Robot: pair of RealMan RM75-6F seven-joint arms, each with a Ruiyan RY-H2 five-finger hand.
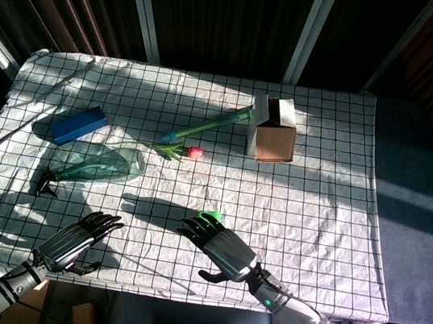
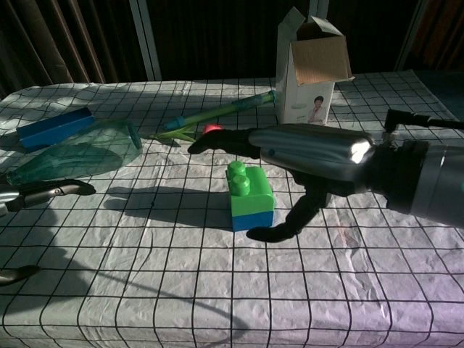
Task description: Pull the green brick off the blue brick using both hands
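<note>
The green brick [image 2: 245, 181] sits stacked on the blue brick [image 2: 253, 214] near the middle of the checked tablecloth [image 2: 145, 290], toward the front edge. The right hand [image 2: 312, 161] arches over the pair from 3 o'clock — fingers [image 2: 217, 141] stretched apart past the studs, thumb curved down just beside the blue brick; whether any part touches the bricks cannot be told. It holds nothing. The left hand [image 1: 74, 240] rests well apart at 9 o'clock, fingers spread, empty. At 10 o'clock lies a clear green bottle [image 2: 80, 156] on its side, a blue box [image 1: 70, 124] beyond it. At 12 o'clock lie an artificial tulip [image 1: 179, 150] and a green tube [image 1: 210, 125]. At 1 o'clock stands an open carton [image 2: 310, 72] with a printed portrait — its lettering too small to read.
</note>
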